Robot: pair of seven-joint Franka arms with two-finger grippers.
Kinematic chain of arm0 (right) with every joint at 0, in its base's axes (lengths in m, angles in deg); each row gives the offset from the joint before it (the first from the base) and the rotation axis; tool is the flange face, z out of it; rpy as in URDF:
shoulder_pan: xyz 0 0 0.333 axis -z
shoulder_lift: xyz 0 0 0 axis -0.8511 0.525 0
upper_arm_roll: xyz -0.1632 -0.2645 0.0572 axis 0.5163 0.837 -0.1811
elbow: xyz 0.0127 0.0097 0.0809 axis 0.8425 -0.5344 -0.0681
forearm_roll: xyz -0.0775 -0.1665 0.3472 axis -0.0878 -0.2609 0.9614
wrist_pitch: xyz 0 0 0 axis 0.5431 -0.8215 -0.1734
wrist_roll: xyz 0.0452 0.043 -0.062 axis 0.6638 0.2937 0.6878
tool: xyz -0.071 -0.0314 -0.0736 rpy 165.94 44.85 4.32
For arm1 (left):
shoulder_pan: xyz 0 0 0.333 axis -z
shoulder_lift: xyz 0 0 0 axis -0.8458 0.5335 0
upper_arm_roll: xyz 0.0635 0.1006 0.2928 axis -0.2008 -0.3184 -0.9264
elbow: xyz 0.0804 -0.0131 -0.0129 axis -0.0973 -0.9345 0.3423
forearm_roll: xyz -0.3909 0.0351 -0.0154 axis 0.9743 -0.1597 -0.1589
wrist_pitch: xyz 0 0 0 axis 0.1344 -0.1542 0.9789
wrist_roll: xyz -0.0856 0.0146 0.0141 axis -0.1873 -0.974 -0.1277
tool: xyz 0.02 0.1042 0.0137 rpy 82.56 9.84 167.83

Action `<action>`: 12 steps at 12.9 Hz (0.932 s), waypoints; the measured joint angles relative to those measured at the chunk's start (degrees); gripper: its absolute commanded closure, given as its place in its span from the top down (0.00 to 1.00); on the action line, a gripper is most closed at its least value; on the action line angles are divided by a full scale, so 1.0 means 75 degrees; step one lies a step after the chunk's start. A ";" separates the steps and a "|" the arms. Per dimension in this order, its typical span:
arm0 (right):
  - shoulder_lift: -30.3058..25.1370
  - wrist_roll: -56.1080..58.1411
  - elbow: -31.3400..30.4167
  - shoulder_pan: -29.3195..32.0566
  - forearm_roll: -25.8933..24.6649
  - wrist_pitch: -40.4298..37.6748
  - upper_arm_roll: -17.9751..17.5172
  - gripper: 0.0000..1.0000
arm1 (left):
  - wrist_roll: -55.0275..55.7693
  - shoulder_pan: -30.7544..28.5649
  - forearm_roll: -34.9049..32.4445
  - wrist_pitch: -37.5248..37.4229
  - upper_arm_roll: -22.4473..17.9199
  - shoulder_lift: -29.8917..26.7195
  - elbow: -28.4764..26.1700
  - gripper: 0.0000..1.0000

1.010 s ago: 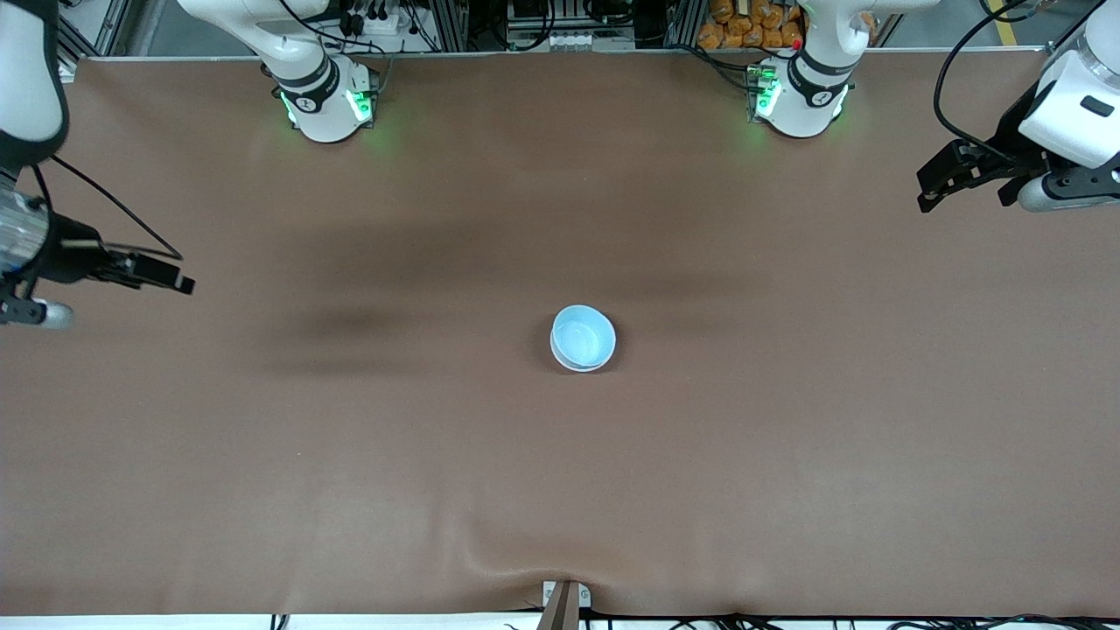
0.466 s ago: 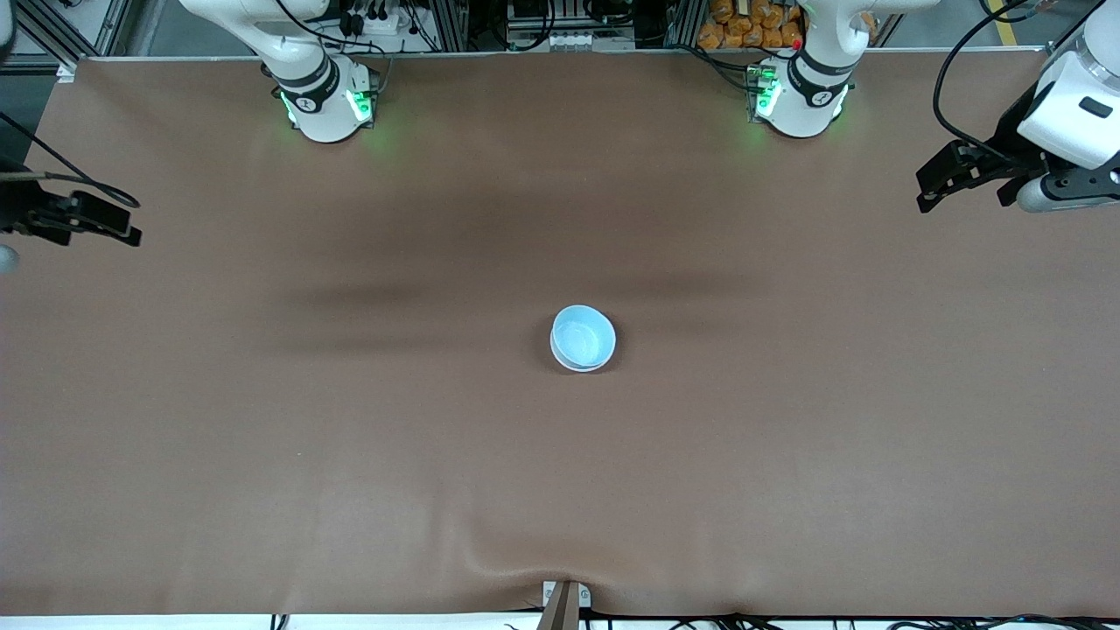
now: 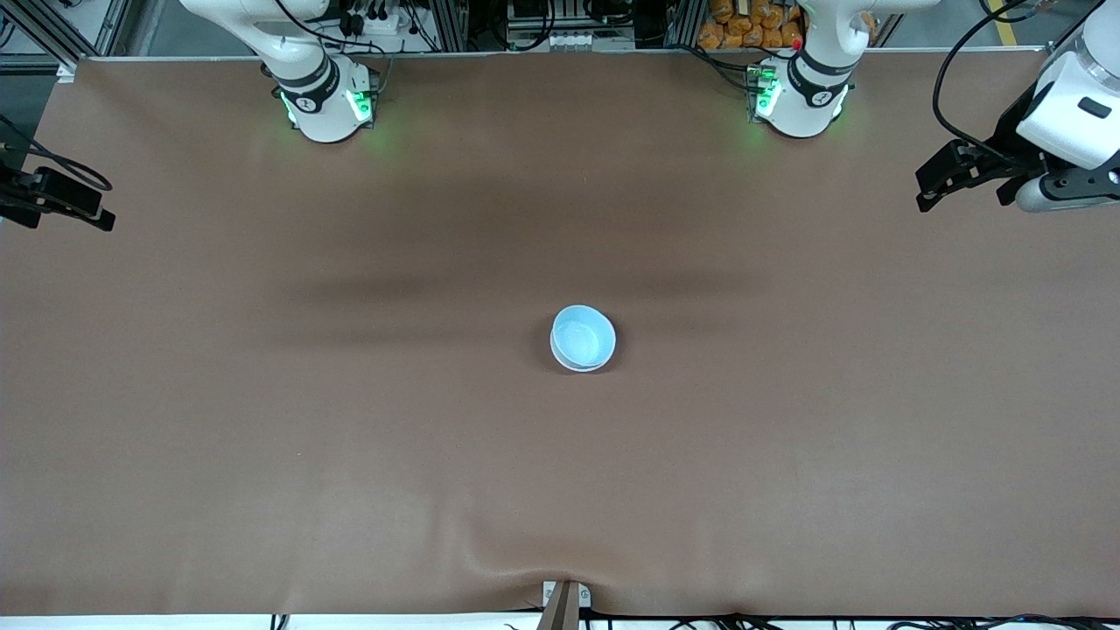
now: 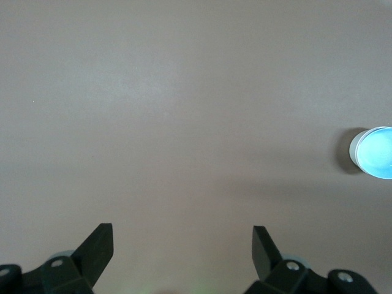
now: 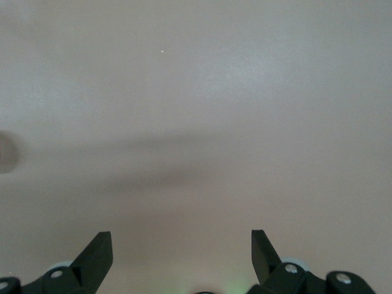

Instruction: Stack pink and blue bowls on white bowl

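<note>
Left gripper (image 3: 929,185) spread wide, empty, hanging over the table's edge at the left arm's end, waiting. Right gripper (image 3: 74,204) also spread wide, empty, over the edge at the right arm's end. Well apart from both, roughly midway between them on the table: blue bowl (image 3: 583,338), upright, sitting on top of a stack with a pale rim just showing under it; also in the left wrist view (image 4: 373,152) at the frame edge. No pink bowl or white bowl seen on their own; likely nested below, cannot tell. Judged as the last step done, arms pulled clear. Next move calls for nothing more than parking, or a check that the stack sits level. Plain brown table cover (image 3: 262,437), slight wrinkle at the camera-side edge. Metal racks, cables, orange items above the bases.
</note>
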 measured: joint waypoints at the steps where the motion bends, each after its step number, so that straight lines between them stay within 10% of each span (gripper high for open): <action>1: 0.0000 -0.0015 0.0013 0.0000 0.0000 0.0000 -0.0025 1.00 | 0.0000 0.0000 0.0006 0.0000 0.0000 -0.0002 0.0016 1.00; 12: 0.0038 0.0030 0.0036 0.0000 0.0000 -0.0008 -0.0038 1.00 | -0.0177 -0.0044 0.0027 -0.0001 -0.0051 -0.0035 0.0312 1.00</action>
